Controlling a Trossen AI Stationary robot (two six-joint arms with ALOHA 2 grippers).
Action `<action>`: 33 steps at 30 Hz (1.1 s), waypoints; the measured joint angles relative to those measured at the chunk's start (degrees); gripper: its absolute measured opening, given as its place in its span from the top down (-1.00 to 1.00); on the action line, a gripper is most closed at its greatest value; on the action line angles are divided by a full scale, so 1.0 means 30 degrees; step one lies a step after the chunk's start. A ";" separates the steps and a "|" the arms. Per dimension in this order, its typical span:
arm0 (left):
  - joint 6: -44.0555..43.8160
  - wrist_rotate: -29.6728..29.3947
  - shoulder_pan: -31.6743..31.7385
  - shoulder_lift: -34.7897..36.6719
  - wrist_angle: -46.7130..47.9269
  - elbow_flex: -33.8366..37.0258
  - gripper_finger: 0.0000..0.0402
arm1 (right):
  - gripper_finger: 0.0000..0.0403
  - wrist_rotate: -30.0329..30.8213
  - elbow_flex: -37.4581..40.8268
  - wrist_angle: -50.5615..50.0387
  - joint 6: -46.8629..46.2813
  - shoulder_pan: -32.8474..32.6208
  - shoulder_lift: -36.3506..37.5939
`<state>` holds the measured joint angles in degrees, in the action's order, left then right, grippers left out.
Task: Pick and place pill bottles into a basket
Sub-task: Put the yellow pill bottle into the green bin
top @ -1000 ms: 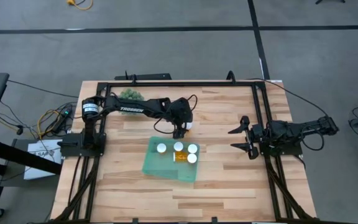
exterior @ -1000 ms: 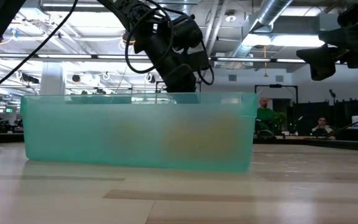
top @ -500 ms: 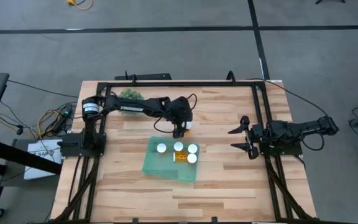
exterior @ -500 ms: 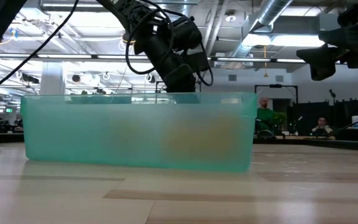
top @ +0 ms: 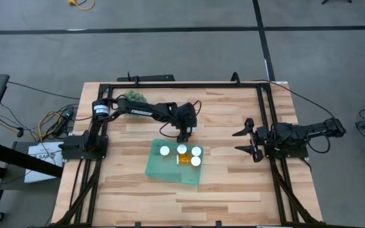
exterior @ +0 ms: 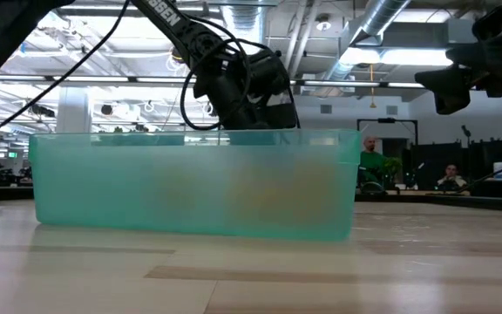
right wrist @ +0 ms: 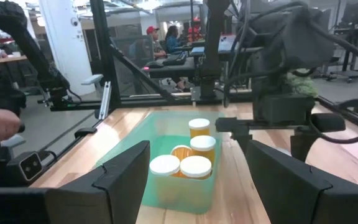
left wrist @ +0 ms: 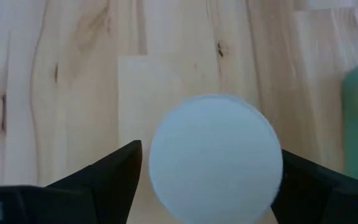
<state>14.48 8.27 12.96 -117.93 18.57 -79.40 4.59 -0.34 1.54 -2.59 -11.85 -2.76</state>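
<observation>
**Bottle between the left fingers beside the basket**

A pill bottle [left wrist: 215,158] stands on the table [top: 233,190] just behind the basket [top: 157,166], which holds several bottles [right wrist: 196,167]. The left gripper [top: 183,134] straddles it, fingers spread. The right gripper [top: 247,140] waits apart, fingers spread.

Teal translucent basket [top: 156,166] sits mid-table holding four upright amber pill bottles [top: 181,149] with white caps; one more white-capped bottle [left wrist: 215,158] stands on the wood just beside it
</observation>
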 joint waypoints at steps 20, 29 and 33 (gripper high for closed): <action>0.0171 -0.0241 -0.0046 0.0413 0.0235 -0.0153 0.15 | -0.29 -0.0018 0.0000 -0.0044 -0.0002 -0.0002 -0.0095; 0.0019 -0.0277 -0.0017 0.4362 0.1069 -0.0153 0.13 | -0.29 -0.0018 0.0000 -0.0049 0.0002 -0.0004 -0.0095; -0.0487 -0.0165 -0.0332 0.6631 0.2084 0.0024 0.15 | -0.29 -0.0018 0.0000 -0.0049 -0.0002 -0.0004 -0.0088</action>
<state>13.02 7.78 11.96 -98.04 24.82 -79.32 4.54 -0.34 1.39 -2.59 -11.86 -3.03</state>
